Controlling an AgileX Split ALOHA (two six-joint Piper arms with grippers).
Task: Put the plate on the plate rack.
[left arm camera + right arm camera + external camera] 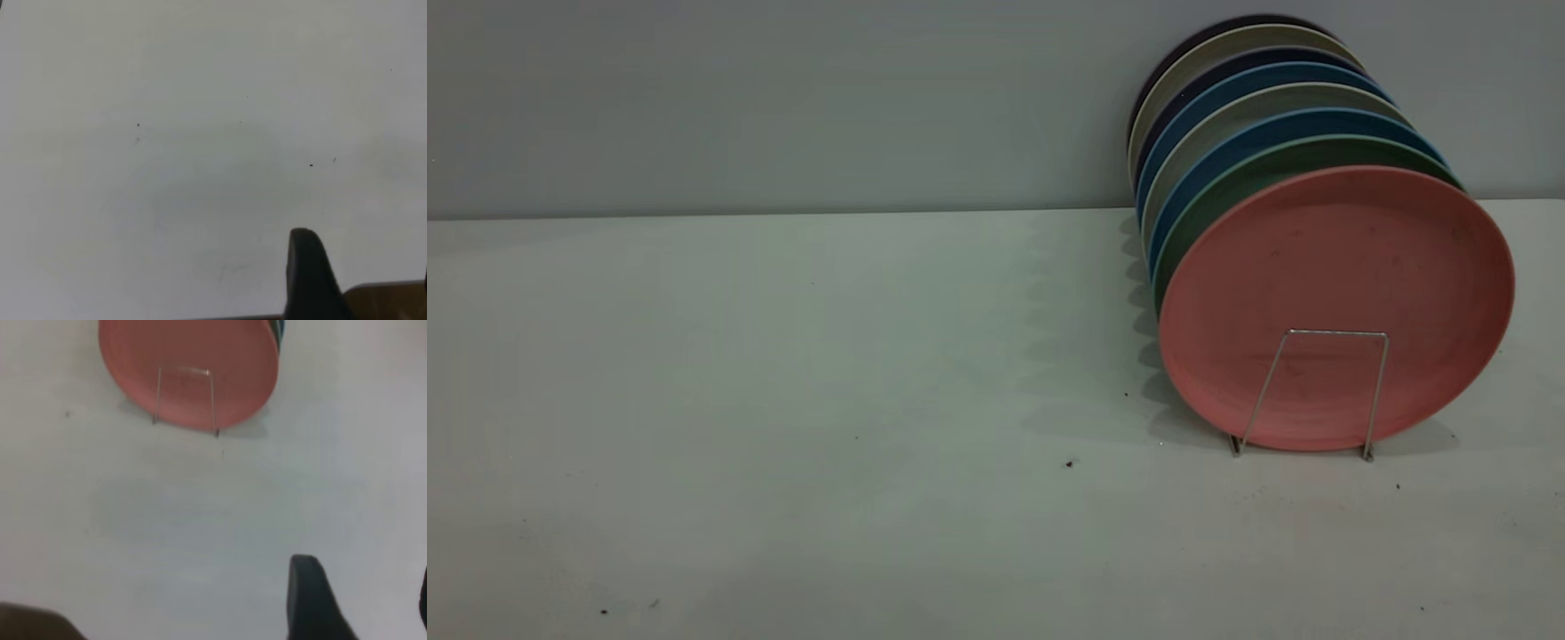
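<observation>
standing up on its edge, the plate (1352, 276) is the front one in a row of plates, and its flat pink face looks out toward the outside camera. it is round, so it has no long side. it leans back a little onto the green plate (1227, 191) just behind it. its bottom edge sits in the plate rack (1316, 391), and the front wire loop of the rack stands right in front of the plate's lower half. the loop is much shorter than the plate.

behind the green plate come blue plates (1218, 116) and pale ones, all packed close, going back toward the grey wall (783, 98).

the white table (783, 400) has lots of open room to the left of the plate and in front of it, with only a few tiny dark specks. to the right of the plate, only a thin strip of table shows.

the right gripper (360, 603) is well apart from the plate, over bare table, and only one dark finger (310, 597) shows clearly, so i cannot tell how its fingers are set. the left gripper (360, 280) is over bare table too, with one dark finger (310, 277) showing, and i cannot tell there either.
</observation>
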